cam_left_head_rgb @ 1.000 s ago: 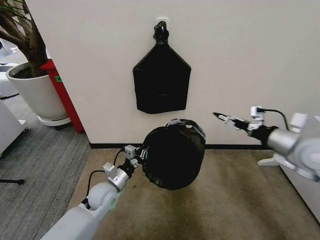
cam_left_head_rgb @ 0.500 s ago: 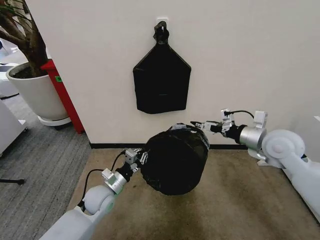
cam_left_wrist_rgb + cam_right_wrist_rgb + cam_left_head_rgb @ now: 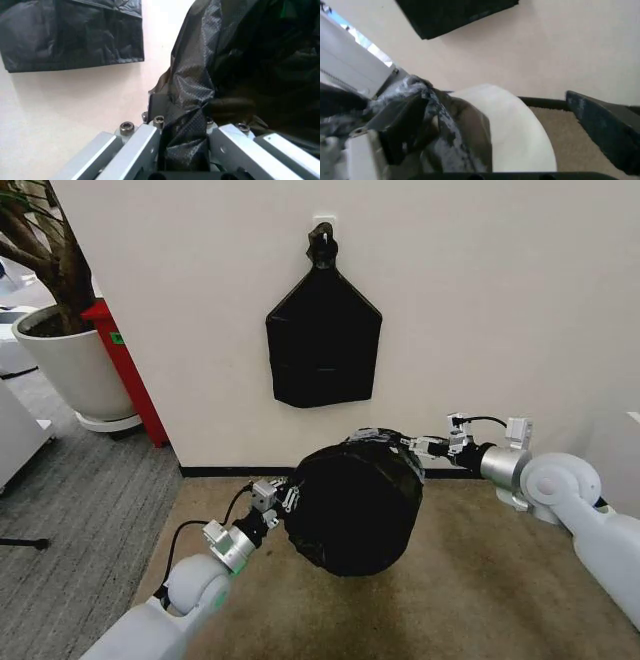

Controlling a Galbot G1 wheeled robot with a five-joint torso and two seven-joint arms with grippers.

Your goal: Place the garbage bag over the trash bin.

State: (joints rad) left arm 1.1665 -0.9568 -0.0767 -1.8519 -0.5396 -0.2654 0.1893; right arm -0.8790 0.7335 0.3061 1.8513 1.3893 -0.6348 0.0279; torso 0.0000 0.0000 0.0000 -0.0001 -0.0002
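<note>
Black, glossy, crinkly plastic garbage bag (image 3: 350, 505) shrouds the round cream-white trash bin (image 3: 512, 129), held above the beige carpet floor (image 3: 480, 580). Nearest, the left hand (image 3: 284, 502) is clenched on a fold of bag at its left side. Across, the right hand (image 3: 412, 444) is starting to close on film at the upper right rim. Behind, a flat black bundle (image 3: 323, 345) hangs on the wall.

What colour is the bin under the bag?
Cream-white; the bin shows best in the right wrist view, beside the black bag.

Wall (image 3: 480, 300) close behind bagged trash bin (image 3: 350, 505); open carpet (image 3: 480, 580) in front.
</note>
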